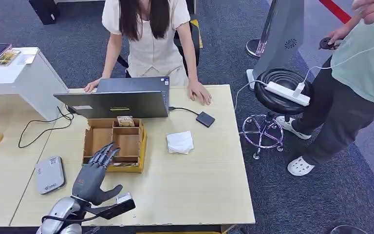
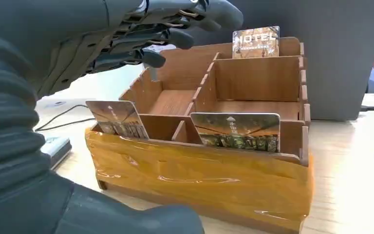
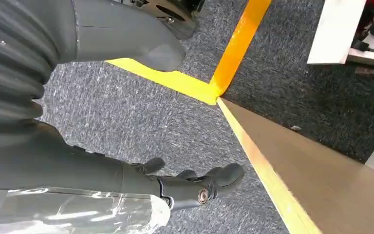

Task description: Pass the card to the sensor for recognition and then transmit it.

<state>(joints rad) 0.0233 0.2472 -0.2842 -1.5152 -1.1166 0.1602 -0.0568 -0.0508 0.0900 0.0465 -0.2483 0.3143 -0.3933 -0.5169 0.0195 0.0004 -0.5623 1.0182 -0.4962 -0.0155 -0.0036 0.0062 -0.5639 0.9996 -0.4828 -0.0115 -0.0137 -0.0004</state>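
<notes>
A wooden card box [image 1: 93,141] wrapped in yellow tape stands in the middle of the table, in front of the laptop. In the left wrist view the box [image 2: 199,170] holds two cards upright in its near slots [image 2: 118,118] [image 2: 236,130], and a "HOTEL" card [image 2: 256,42] at its far wall. My left hand [image 1: 93,176] is open and holds nothing. Its fingers [image 2: 141,44] stretch over the box's near left corner. A grey card reader [image 1: 49,174] lies flat to the left of that hand. My right hand [image 3: 185,185] hangs open over the carpet beside the table edge.
A person sits behind the open laptop [image 1: 121,100] with both hands on the table. A small black device [image 1: 205,119] on a cable and a white tissue [image 1: 179,142] lie to the right of the box. At the right, another person stands beside a stool [image 1: 282,90] carrying a power strip.
</notes>
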